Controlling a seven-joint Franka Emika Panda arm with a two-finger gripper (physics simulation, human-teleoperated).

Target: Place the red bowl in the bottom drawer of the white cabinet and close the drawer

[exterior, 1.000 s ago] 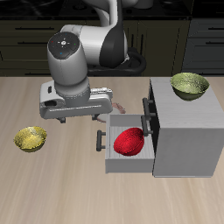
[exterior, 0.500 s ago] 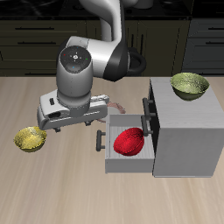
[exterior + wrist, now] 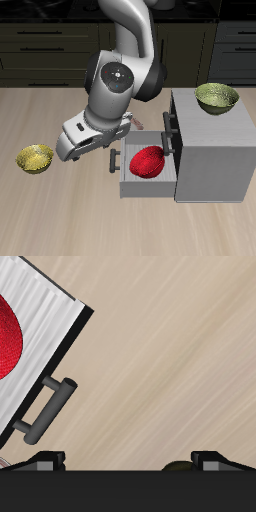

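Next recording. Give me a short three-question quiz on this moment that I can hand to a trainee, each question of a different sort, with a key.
1. True or false: the red bowl lies inside the pulled-out bottom drawer of the white cabinet.
2. Which bowl sits on the cabinet's flat top? A) the yellow bowl B) the olive-green bowl C) the red bowl
3. Fill in: the wrist view shows the drawer's dark bar ______ and nothing between the gripper's fingertips.

Key:
1. True; the drawer stands open with the bowl in it.
2. B; the olive-green bowl is on top, the yellow bowl rests on the table.
3. handle; the gripper holds nothing.
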